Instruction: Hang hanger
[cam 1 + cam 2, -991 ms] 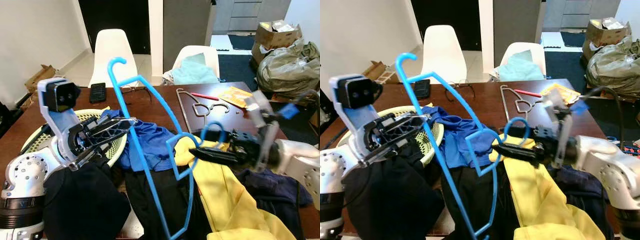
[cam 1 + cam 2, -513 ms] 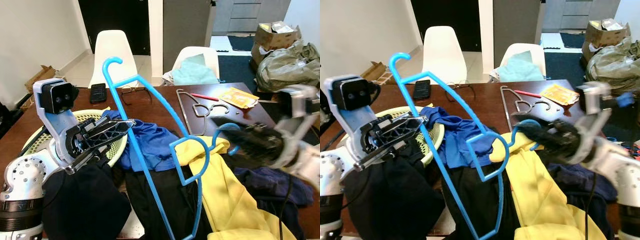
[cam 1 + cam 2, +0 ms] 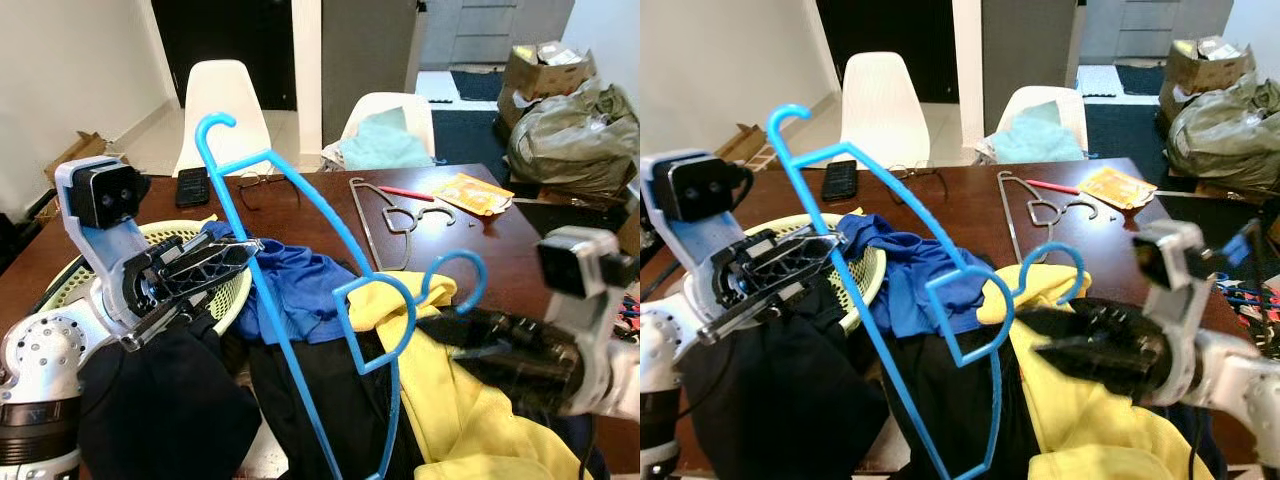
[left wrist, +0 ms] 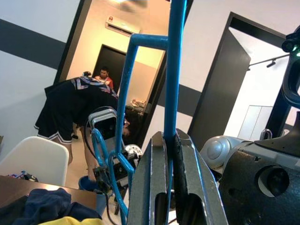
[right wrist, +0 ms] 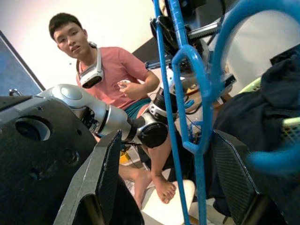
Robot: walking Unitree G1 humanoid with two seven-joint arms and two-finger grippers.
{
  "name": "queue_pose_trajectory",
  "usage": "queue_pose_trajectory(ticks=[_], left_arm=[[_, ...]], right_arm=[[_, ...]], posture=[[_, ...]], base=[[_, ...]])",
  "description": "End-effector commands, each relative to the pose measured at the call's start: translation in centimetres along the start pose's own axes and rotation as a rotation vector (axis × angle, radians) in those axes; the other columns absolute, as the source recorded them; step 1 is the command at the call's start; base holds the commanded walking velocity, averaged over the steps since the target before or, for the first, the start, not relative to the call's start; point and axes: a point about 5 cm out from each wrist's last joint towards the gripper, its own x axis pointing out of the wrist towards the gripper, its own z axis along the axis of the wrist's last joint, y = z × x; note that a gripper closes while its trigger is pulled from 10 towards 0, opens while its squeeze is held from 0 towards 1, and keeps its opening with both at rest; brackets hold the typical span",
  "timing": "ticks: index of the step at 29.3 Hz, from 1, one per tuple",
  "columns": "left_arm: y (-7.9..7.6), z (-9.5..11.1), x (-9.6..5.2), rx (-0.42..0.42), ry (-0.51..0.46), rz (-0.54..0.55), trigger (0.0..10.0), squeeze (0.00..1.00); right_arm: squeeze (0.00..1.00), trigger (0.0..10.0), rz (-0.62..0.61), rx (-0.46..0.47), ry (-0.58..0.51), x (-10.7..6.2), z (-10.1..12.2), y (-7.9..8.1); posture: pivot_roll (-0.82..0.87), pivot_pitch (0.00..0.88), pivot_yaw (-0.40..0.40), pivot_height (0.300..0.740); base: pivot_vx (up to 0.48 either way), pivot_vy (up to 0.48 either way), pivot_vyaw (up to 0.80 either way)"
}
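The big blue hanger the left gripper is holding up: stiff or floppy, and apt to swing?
Probably stiff: the blue hanger keeps its shape though the left gripper clamps only one bar. Likely light, being thin open plastic. It may pivot, since its hook sits off to one side, over the yellow garment.

Head stereo pair looks down at table (image 3: 300,215) — wrist cams close-up, both sharing blue hanger (image 4: 171,70).

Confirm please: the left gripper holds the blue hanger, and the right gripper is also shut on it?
Not quite. The left gripper does hold the blue hanger, but the right gripper is open, as the right wrist view shows: its fingers stand apart around the hanger without clamping it.
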Motion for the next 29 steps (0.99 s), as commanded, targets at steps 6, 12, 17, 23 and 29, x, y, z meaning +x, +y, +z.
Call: queue_pose_trajectory(ticks=[6, 12, 17, 23, 29], left_arm=[[-0.4, 0.4, -0.3, 0.011, 0.005, -0.006, 0.0, 0.00], [-0.3, 0.3, -0.3, 0.007, 0.002, -0.008, 0.0, 0.00], [-0.3, 0.3, -0.4, 0.006, 0.002, -0.008, 0.0, 0.00], [-0.3, 0.6, -0.5, 0.014, 0.002, -0.007, 0.0, 0.00], [-0.4, 1.0, -0.6, 0.037, 0.001, 0.003, 0.0, 0.00]], right_arm=[[0.00, 10.0, 0.043, -0.038, 0.002, 2.8, -0.5, 0.2], [0.00, 10.0, 0.074, -0.090, -0.037, 5.0, -0.1, 0.7], [0.00, 1.3, 0.065, -0.104, -0.039, 4.9, 0.2, 0.6], [0.00, 0.0, 0.058, -0.093, -0.021, 4.6, -0.2, 0.8], [0.00, 0.0, 0.034, -0.089, -0.021, 4.5, -0.4, 0.6]], posture=[[-0.09, 0.000, 0.035, 0.740], [-0.09, 0.000, 0.040, 0.740], [-0.10, 0.000, 0.041, 0.740], [-0.10, 0.000, 0.042, 0.740], [-0.10, 0.000, 0.045, 0.740]], base=[[0.000, 0.000, 0.00], [0.000, 0.000, 0.00], [0.000, 0.000, 0.00], [0.000, 0.000, 0.00], [0.000, 0.000, 0.00]])
